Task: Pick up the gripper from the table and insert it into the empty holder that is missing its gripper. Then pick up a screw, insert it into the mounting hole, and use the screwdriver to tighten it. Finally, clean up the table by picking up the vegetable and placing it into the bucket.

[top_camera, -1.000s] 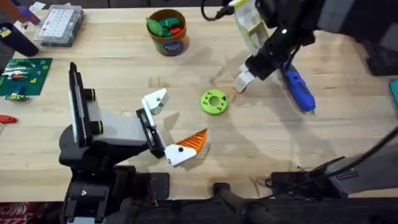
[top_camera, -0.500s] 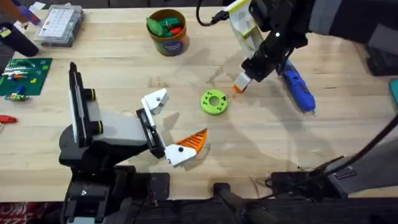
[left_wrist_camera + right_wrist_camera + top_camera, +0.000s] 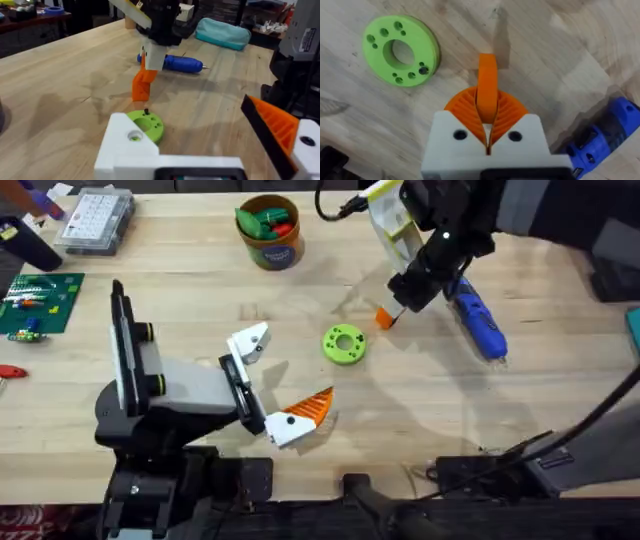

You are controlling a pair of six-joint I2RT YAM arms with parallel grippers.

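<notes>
Your right gripper pinches the gripper still on the table, near the vegetable; the left gripper sits spread, one holder bare; insertion, screw, the screwdriver and the vegetable's trip to the bucket all remain

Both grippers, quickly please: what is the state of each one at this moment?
Left gripper: open, holding nothing; one finger lacks its orange tip.
Right gripper: closed on the loose orange gripper piece, still on the table.
</notes>
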